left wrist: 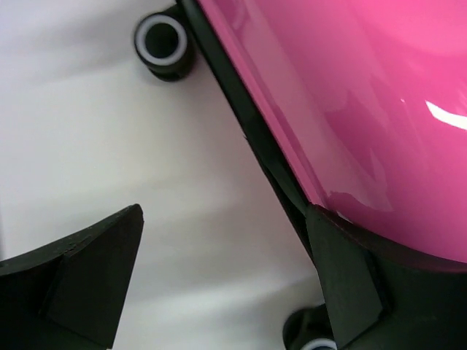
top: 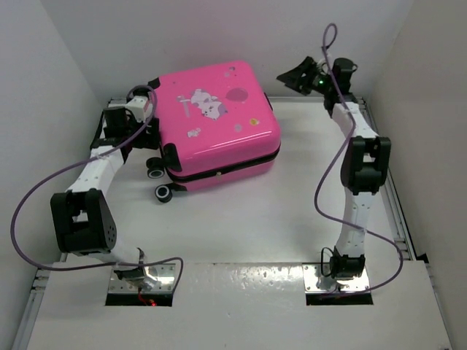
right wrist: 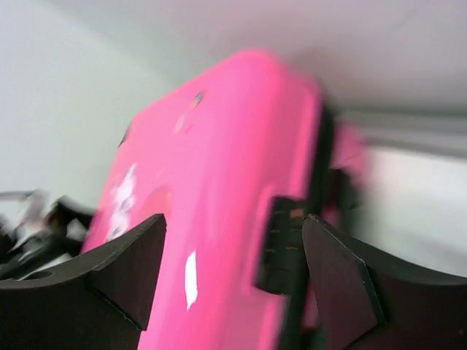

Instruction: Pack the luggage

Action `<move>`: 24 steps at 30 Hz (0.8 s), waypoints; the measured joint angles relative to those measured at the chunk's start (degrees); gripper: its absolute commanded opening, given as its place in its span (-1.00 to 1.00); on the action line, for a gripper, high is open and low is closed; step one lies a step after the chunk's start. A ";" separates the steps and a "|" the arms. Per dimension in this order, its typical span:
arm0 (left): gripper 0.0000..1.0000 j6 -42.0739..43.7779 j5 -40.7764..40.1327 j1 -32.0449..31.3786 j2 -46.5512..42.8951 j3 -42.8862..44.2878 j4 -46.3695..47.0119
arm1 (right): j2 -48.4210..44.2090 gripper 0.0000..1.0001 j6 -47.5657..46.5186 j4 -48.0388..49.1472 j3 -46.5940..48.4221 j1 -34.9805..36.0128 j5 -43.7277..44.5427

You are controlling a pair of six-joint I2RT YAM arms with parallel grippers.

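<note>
Lifting straight off spares the closed luggage [top: 215, 109]
Fingers [left wrist: 87, 270] released, empty: left gripper [left wrist: 225, 219] beside a wheel [left wrist: 162, 40], right gripper [right wrist: 233, 222] probably clear

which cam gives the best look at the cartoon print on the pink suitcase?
Top external: the white cartoon print sits whole and sharp on the closed suitcase lid. Right wrist catches it blurred, at a slant. Left wrist shows only bare pink shell.
</note>
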 measured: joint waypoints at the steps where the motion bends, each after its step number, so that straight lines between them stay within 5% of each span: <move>1: 0.98 -0.81 0.63 -0.35 -1.14 -1.42 0.42 | -1.53 0.50 -2.99 -1.01 0.22 -1.79 1.68; 5: 0.98 -5.05 2.47 0.39 -4.98 -4.76 1.60 | -8.61 0.26 -12.31 -3.93 -3.80 -7.39 7.56; 9: 0.98 -8.92 2.36 3.76 -8.63 -5.03 2.58 | -24.28 -0.21 -21.03 -3.32 -23.21 -11.15 8.31; 11: 0.98 -9.31 2.27 5.86 -10.38 -5.03 2.56 | -33.75 -0.26 -26.56 -4.94 -34.25 -9.73 6.03; 15: 0.98 -8.41 1.79 8.11 -12.61 -5.46 2.60 | -52.68 -0.35 -39.67 -8.39 -53.55 1.75 3.96; 18: 0.98 -7.58 1.73 8.11 -13.88 -7.02 2.40 | -62.73 -0.02 -43.15 -5.55 -67.82 13.62 6.67; 24: 0.98 -7.58 -1.22 8.11 -14.75 -8.72 1.62 | -63.41 -0.05 -43.82 1.03 -82.34 33.00 29.05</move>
